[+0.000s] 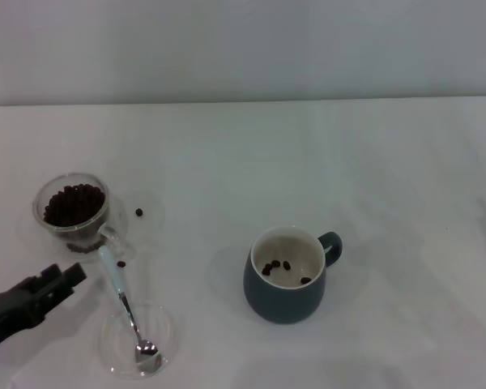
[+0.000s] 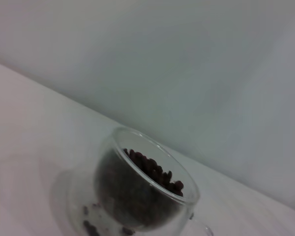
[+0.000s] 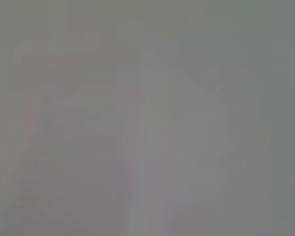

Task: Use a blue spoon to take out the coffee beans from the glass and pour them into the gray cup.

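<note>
Lowest in the head view sits a clear saucer [image 1: 138, 340] holding the spoon's bowl; beside it the left gripper [image 1: 65, 279] comes in from the desk's near-left edge. Largest to smallest from there: white desk [image 1: 324, 162], then the gray cup [image 1: 285, 275] at centre w/ a few beans [image 1: 277, 267] already on its bottom, then the glass [image 1: 73, 209] at far left, well filled w/ beans. Blue spoon [image 1: 123, 304] lies handle toward the glass, nothing gripping it. Two stray beans [image 1: 138, 212] sit loose near the glass.

Left fingers: can't tell whether apart or together (dark shape only). Right arm isn't visible.

Scene fits either a pause between scoops or a finished job. If scooping goes on, grip the handle mid-length, keep the bowl level, tip only over the cup.
</note>
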